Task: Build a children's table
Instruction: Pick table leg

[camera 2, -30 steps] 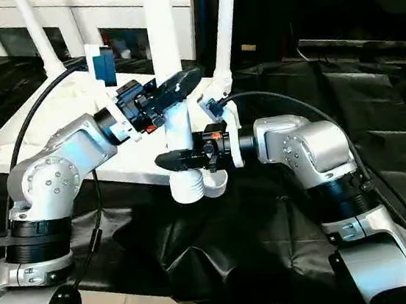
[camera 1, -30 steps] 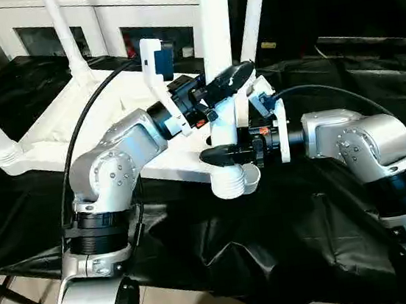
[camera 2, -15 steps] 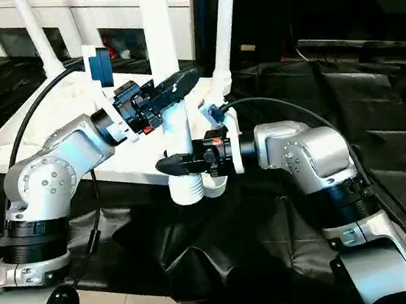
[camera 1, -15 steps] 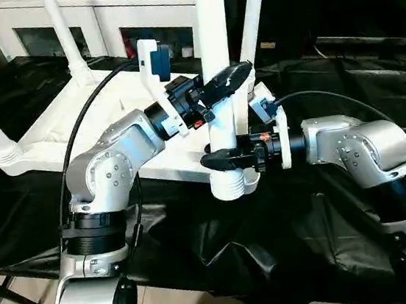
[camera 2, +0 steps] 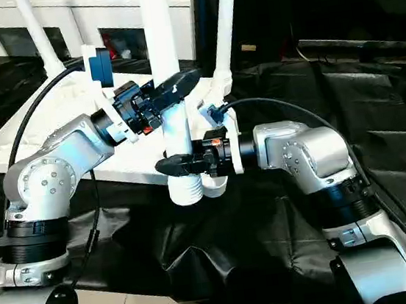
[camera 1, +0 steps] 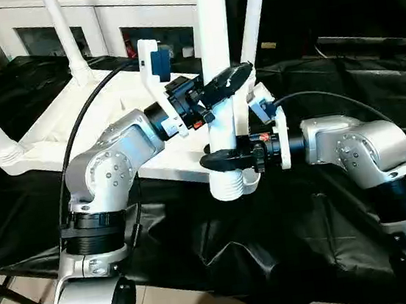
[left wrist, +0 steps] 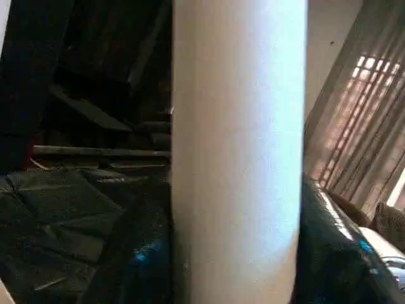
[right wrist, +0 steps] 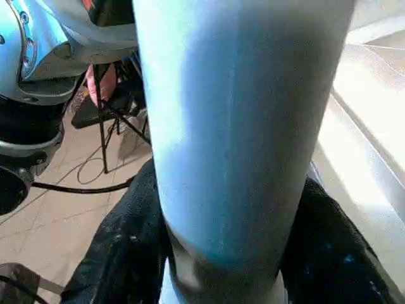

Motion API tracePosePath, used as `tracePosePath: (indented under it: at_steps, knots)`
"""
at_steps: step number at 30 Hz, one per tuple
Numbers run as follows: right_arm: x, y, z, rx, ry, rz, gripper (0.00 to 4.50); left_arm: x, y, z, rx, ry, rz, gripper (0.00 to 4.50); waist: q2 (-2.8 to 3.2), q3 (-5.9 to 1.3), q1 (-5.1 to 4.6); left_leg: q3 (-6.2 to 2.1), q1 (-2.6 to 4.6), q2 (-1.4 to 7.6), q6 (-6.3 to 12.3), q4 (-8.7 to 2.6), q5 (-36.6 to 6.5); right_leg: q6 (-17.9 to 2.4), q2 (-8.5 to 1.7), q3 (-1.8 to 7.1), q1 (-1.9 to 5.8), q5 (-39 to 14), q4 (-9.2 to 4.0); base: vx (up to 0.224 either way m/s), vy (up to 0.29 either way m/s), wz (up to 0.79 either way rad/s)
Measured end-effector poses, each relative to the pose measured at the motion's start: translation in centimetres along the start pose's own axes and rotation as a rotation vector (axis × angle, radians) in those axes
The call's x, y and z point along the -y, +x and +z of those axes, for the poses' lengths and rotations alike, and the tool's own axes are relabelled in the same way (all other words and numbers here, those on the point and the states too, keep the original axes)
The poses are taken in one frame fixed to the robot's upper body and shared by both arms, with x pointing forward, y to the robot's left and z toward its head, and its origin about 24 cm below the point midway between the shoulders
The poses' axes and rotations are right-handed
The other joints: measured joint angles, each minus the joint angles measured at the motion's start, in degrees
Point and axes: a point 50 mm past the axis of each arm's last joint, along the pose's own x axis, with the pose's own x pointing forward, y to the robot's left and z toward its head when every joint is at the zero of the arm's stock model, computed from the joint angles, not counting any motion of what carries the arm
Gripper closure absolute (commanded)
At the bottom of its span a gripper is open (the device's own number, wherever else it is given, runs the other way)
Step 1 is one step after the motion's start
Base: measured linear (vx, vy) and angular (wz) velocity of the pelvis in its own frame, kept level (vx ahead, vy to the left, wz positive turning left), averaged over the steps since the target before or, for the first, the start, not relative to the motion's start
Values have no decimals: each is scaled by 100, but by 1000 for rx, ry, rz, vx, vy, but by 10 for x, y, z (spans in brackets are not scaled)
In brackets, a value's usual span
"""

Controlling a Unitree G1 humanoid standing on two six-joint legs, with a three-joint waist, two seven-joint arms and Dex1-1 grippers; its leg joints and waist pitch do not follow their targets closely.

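Since a second ago the near long white tapered tube leg (camera 1: 218,83) has stayed upright beside the corner socket (camera 1: 230,183) of the upturned white plastic tabletop (camera 1: 73,123). It is clamped by the left gripper (camera 1: 226,84) higher up and the right gripper (camera 1: 222,159) just above the socket. Uneven pushing could tilt the leg, jamming it.

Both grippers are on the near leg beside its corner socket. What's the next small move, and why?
Probably open the left gripper and leave the leg to the right gripper. Left gripper and right gripper both clamp it upright, and its ribbed end hangs in the air beside the tabletop's near corner socket.
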Motion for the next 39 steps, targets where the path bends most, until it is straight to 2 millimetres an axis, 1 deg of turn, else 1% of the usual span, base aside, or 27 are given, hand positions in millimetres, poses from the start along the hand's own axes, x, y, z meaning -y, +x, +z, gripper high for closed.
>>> tracePosePath:
  at_steps: [1, 2, 3, 6, 10, 12, 15, 17, 18, 20, 22, 25, 27, 29, 31, 33, 35, 37, 39]
  knots:
    - [0, 0, 0, 1, 2, -1, 260, 0, 0, 0, -2, 2, 1, 177, 0, 0, 0, 0, 0, 0, 0, 0, 0, 0, 0, 0, 0, 0, 0, 0, 0, 0]
    - [0, 1, 0, 2, 3, 0, 260, 0, 0, 0, -2, 5, 3, 177, 0, 0, -1, 0, 0, 0, 0, 0, 0, 0, 0, 0, 0, 0, 0, 0, 0, 0]
    - [0, 1, 0, 8, 1, -3, 260, 0, 1, 0, 9, 8, 3, 156, 0, 0, 0, 0, 0, 0, 0, 0, 0, 0, 0, 0, 0, 0, 0, 0, 0, 0]
    - [1, 1, -1, 13, 2, -13, 260, 1, 3, 2, 49, 23, 4, 153, 0, 0, 5, 0, -1, 0, 0, 0, 0, 0, 0, 0, 1, 0, -1, 0, 0, 0]
    - [3, 3, -8, 42, 34, -45, 261, 0, 4, 14, 234, 13, 65, 153, 3, -1, 3, -1, -2, 0, 0, 0, 0, -1, 0, -1, 1, 1, -1, 0, 0, 0]
    - [7, 6, -8, 112, 50, -77, 261, 1, 7, 27, 377, -3, 96, 153, 3, -1, 3, -2, -4, 0, 0, 1, 0, -6, 0, -2, 0, 4, -2, 0, 0, 0]
    - [9, 5, -1, 188, 41, -118, 261, 3, 7, 46, 495, -15, 112, 153, 5, -2, 2, -2, 1, 0, 0, 1, 0, -7, 0, -2, 1, 4, 0, 0, 0, 0]
    - [11, 4, 3, 240, 30, -137, 261, 2, 4, 51, 541, -32, 129, 153, 6, -3, 0, -2, 2, 0, 0, 1, 0, -7, 0, -2, 1, 4, 0, 0, 0, 0]
    - [13, 4, 6, 297, 35, -175, 261, -3, 0, 52, 562, -39, 153, 153, 6, -3, -9, -2, 2, 1, 0, 1, 0, -7, 1, -3, 1, 4, 1, 0, 0, 0]
    - [16, 4, 8, 369, 41, -234, 261, -11, -5, 52, 549, -10, 202, 153, 7, -4, -13, -3, 3, 1, 0, 1, 0, -6, 1, -4, 0, 4, 2, 0, 0, 0]
    - [22, -1, 1, 390, 39, -328, 261, -21, -12, 44, 426, 107, 269, 153, 13, -13, -12, -4, 7, 1, -1, 1, 0, -3, 1, -4, 4, 3, -1, 0, 0, 0]
    - [31, -9, -19, 345, 39, -482, 261, -35, -25, 13, 161, 249, 324, 153, 22, -18, 5, -4, 0, -1, -1, 0, 0, 4, 0, -3, 5, 2, -11, 0, 0, 0]
    - [35, -15, -27, 311, 29, -558, 261, -42, -31, -10, 10, 279, 329, 153, 27, -14, 4, -3, -6, -2, -1, 1, 0, 8, 0, -2, 4, 5, -19, 0, 0, 0]
    - [38, -19, -28, 294, -3, -617, 261, -43, -31, -25, -109, 330, 286, 153, 31, -13, -6, -4, -6, -2, -1, 0, 0, 7, 0, -2, 4, 7, -20, 0, 0, 0]
    - [41, -25, -32, 286, -29, -693, 261, -46, -33, -42, -285, 431, 196, 153, 46, -23, -12, -3, 6, -3, -2, -9, -1, 9, 0, -1, 8, 5, -20, 0, 0, 0]
    - [44, -31, -42, 266, -20, -755, 261, -52, -40, -60, -429, 467, 130, 153, 69, -25, -21, -3, 7, -5, -2, -18, 0, 8, 0, 0, 7, 6, -24, 0, 0, 0]
    - [45, -36, -48, 253, -10, -799, 261, -58, -47, -76, -547, 456, 66, 153, 101, -24, -27, -3, 6, -9, -3, -23, 1, 5, 0, 1, 6, 9, -28, 0, 0, 0]
    - [46, -38, -49, 250, -9, -814, 261, -60, -49, -84, -603, 449, 21, 153, 112, -27, -31, -3, 8, -9, -4, -24, 1, 3, 0, 1, 6, 11, -26, 0, 0, 0]
    - [46, -39, -49, 251, -13, -819, 261, -61, -46, -83, -628, 462, -9, 125, 122, -29, -35, -3, 11, -8, -4, -27, 1, -1, 0, 1, 6, 13, -25, 0, 0, 0]
